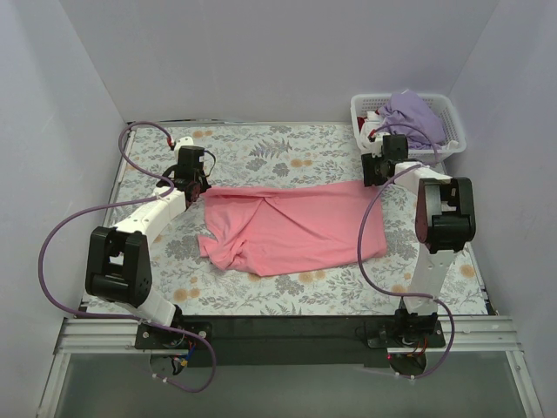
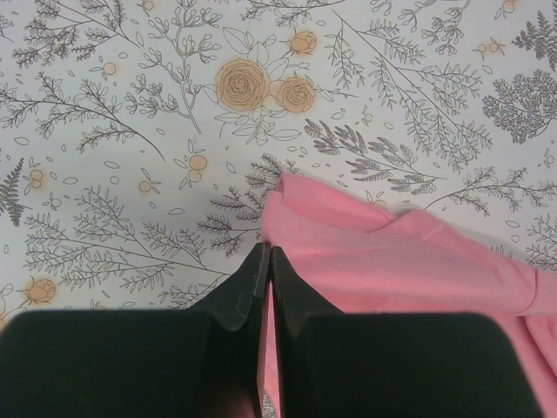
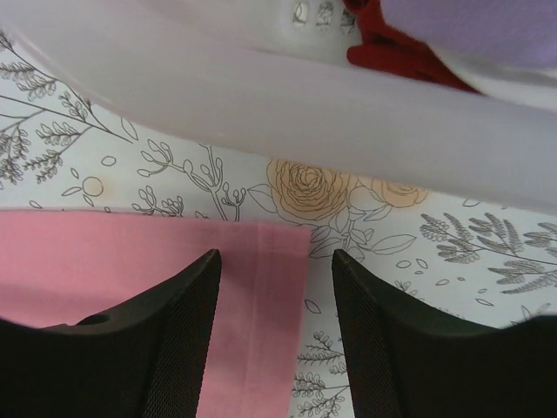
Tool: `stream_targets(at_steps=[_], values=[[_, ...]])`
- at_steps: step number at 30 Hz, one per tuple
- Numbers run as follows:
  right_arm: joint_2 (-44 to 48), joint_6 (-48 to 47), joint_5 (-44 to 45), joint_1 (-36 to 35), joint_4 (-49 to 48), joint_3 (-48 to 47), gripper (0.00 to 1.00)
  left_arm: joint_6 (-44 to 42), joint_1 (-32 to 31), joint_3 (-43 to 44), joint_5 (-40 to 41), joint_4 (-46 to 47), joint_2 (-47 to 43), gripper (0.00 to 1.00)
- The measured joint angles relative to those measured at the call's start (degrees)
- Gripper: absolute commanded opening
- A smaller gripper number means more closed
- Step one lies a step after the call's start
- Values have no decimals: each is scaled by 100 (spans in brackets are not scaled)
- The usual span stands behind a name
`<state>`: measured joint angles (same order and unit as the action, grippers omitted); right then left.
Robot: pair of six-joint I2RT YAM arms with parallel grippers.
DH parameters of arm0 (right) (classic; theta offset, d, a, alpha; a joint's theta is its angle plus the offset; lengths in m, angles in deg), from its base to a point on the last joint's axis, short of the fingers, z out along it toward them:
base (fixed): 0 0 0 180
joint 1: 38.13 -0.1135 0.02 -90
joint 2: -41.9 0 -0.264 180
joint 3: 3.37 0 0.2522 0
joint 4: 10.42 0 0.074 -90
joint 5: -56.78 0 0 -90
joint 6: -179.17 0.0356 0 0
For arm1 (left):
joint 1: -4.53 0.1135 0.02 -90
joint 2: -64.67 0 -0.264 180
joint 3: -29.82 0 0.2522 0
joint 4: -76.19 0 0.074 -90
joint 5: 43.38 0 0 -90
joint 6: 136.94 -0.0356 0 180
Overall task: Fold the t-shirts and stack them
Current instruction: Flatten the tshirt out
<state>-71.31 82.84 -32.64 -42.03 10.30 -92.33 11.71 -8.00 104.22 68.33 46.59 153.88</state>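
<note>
Floral tablecloth (image 2: pixel 113 174), L gripper (image 2: pixel 268 258) pinching pink tee (image 2: pixel 409 270), wrist-cam only

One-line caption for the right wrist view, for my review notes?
Right arm's fingers spread open over a corner of the pink t-shirt, white basket just beyond on the flowered tablecloth.

Walls (image 1: pixel 261 61): plain, pale lavender-white — closing in left, far and right.
Tablecloth (image 1: pixel 287 152): grey-and-orange floral print, spread flat.
Near edge: black strip (image 1: pixel 287 329), metal rail (image 1: pixel 287 350).
Light: soft, even — faint shadows.

White lattice basket (image 1: pixel 359 111) far-R corner, on floral tablecloth (image 1: pixel 287 152), w/ red cloth (image 3: pixel 383 50) inside.
</note>
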Motion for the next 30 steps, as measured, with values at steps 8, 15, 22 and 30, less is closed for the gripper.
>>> stream_targets(at_steps=[8,15,22,30], values=[[-243,120,-352,96,-101,-50,57,-15,0,0,-2,-2,0,0],[-299,227,-494,140,-122,-111,49,-15,0,0,-2,-4,17,0],[-391,365,-632,221,-96,-232,43,-15,0,0,-2,-4,17,0],[-420,461,-793,282,-63,-271,43,-15,0,0,-2,-4,39,0]])
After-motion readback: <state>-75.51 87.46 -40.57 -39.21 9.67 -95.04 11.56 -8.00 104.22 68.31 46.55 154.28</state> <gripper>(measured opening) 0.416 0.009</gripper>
